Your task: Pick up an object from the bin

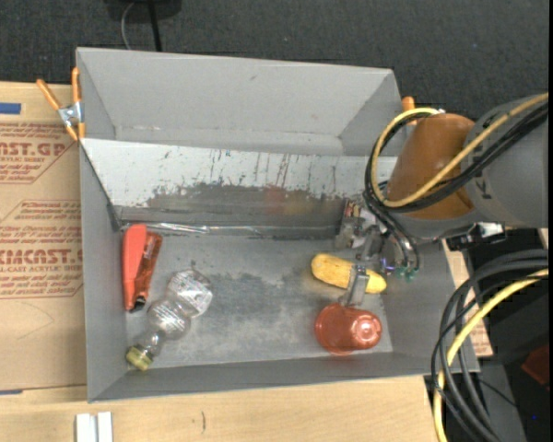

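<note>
– Since the arm's down in the grey metal bin, how far along is the pick?
– Early-mid, I'd say. Gripper sits low over the rt end of the yellow oblong soft-looking thing, touching it or nearly. Nothing's lifted.
– Closed on it?
– Can't tell how wide it's open, or if it has hold of anything. Its own body hides that.
– What else is nr the yellow thing?
– Red see-through rounded plastic piece just below it in view, also close to the gripper. Well to its left: orange flat tube w/ dark end and a crumpled clear plastic bottle w/ yellow cap.
– So what's left?
– Prob. close, confirm grip, lift clear of the bin. Yellow thing lies on the floor, so none of that looks done.
</note>
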You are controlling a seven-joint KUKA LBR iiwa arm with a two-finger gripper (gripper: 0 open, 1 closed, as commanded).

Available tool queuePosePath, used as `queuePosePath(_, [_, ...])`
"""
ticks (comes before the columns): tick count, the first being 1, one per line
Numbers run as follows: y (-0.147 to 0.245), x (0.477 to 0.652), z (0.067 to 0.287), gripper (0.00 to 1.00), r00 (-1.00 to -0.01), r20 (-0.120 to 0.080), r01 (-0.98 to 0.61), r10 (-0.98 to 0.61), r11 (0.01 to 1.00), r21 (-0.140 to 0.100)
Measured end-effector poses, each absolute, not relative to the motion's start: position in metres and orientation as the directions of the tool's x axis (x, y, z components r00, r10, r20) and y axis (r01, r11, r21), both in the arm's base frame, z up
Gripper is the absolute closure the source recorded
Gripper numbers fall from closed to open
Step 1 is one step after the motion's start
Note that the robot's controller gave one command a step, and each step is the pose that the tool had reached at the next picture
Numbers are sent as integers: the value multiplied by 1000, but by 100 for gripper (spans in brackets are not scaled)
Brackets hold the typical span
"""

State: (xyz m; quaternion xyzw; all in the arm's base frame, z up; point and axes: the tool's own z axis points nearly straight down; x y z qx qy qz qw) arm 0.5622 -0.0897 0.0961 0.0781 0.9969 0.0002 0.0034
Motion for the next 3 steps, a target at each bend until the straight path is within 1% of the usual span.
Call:
queuePosePath(1, [-88,554,74,100,-986,-4,166,166,986,0])
queuePosePath(2, [-86,552,83,100,-988,-5,155,155,988,0])
queuePosePath(3, [-90,567,273,100,-993,-17,114,114,993,-1])
